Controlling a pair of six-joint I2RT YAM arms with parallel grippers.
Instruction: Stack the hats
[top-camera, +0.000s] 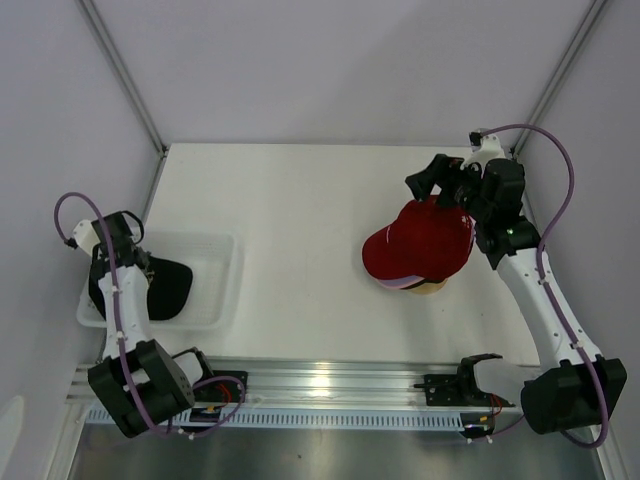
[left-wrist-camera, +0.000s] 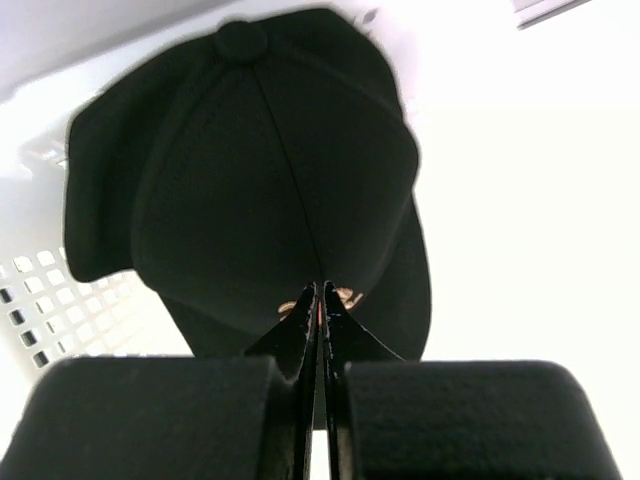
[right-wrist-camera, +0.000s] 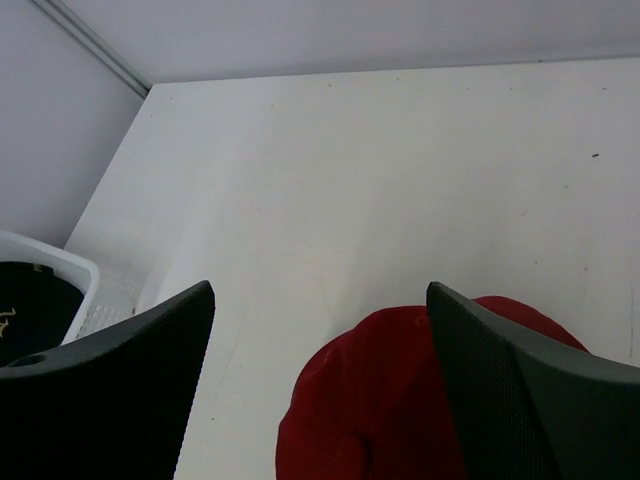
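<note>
Left tool (left-wrist-camera: 320, 300) was shut and empty above the black hat (left-wrist-camera: 250, 170) in the basket (left-wrist-camera: 40, 290), probably to lift it out for stacking. Over right, the red hat (top-camera: 420, 245) topped a lavender hat (top-camera: 398, 283) on the bench (top-camera: 300, 200), right tool (right-wrist-camera: 320, 300) spread wide above it.

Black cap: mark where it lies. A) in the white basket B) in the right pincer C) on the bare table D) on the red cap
A: the black cap lies inside the white basket, as the top and left wrist views show.
</note>
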